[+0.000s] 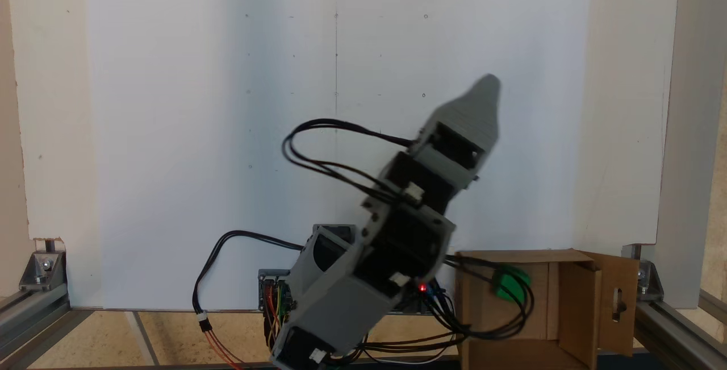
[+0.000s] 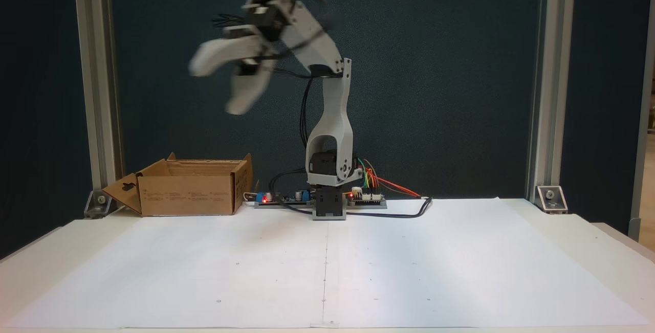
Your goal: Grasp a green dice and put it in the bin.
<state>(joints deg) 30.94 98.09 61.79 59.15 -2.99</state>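
Green dice (image 1: 509, 283) apparently inside bin (image 1: 619, 302).

Looks like a lab / robotics test bench, not a home. White paper sheet (image 2: 327, 266) taped over the worktop (image 2: 604, 251), w/ small marks on it. Aluminium profile posts (image 2: 540, 82) w/ corner brackets (image 2: 550, 196) frame the cell; dark backdrop (image 2: 440, 67) behind. Bare circuit boards (image 2: 366, 197) w/ lit LEDs and loose jumper wires (image 2: 389, 184) sit at the 3D-printed arm's base (image 2: 328, 205).
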